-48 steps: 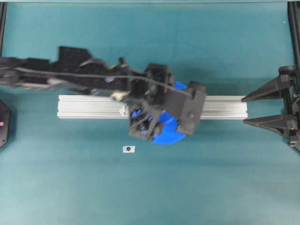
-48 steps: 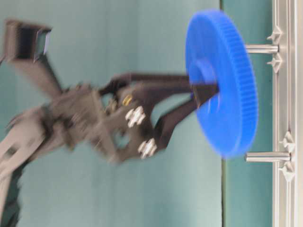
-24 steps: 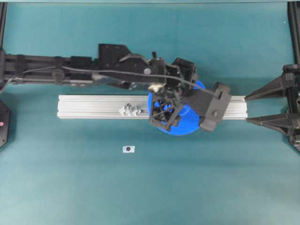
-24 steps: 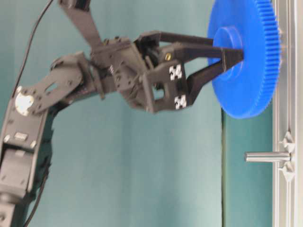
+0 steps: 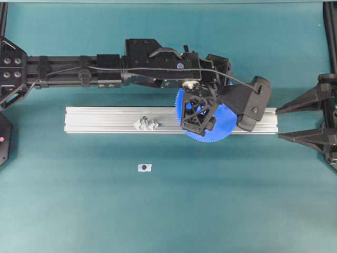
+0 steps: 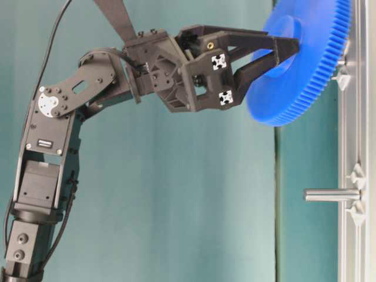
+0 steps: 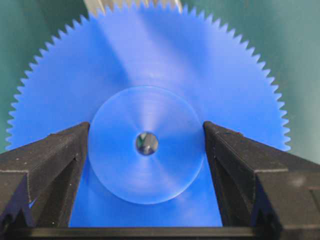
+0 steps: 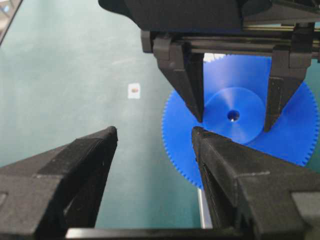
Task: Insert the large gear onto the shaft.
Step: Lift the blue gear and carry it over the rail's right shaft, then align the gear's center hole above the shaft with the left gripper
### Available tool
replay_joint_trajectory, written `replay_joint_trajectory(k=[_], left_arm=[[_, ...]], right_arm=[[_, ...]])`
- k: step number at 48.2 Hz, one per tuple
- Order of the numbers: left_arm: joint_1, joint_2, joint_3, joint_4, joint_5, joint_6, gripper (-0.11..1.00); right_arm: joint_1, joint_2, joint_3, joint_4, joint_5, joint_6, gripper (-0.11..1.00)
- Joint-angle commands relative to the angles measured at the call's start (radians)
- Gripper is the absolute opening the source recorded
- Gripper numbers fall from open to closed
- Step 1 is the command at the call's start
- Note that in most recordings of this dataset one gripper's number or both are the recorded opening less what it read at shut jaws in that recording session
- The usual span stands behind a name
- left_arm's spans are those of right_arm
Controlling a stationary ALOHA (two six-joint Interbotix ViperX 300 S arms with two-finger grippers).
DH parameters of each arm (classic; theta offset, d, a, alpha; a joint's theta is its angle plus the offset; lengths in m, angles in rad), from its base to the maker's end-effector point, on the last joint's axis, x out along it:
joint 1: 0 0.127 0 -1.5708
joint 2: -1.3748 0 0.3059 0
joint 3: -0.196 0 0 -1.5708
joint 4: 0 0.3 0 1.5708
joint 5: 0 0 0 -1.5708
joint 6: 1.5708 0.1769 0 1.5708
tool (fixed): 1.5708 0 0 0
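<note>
1. Gripping the raised round hub of the large gear (image 7: 145, 90), the left tool (image 7: 146, 145) holds this toothed blue plastic disc tilted over the ribbed aluminium rail (image 5: 105, 120).
2. Right tool (image 8: 152, 150) gapes empty beyond the rail's end.
3. A slim metal shaft (image 6: 330, 194) stands clear of the gear.

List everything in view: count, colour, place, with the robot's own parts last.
gear: one, bright blue, over the right half of the rail, gripped by its hub.
rail: one, silver, lying across the middle of the mat.
shaft: one free, metallic, standing on the rail; another mostly hidden behind the gear.
clear pieces: one small cluster, on the rail left of the gear.
sticker: one, white with a dark dot, on the mat in front of the rail.
mat: one, teal, covering the table.
left pincer: one, black, shut on the gear's hub.
right pincer: one, black, open, at the right edge.
</note>
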Motion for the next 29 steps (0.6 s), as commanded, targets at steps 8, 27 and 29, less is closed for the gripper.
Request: replay_joint_trajectory(k=[8, 27, 29], left_arm=[[0.037, -0.031, -0.012, 0.003, 0.043, -0.002, 0.79], [0.049, -0.054, 0.005, 0.003, 0.087, 0.014, 0.79], [0.052, -0.058, 0.011, 0.003, 0.084, 0.015, 0.78]], right_arm=[[-0.003, -0.002, -0.006, -0.002, -0.006, 0.006, 0.70], [-0.003, -0.005, -0.006, -0.002, -0.006, 0.005, 0.70], [-0.003, -0.003, -0.006, -0.003, -0.005, 0.005, 0.70]])
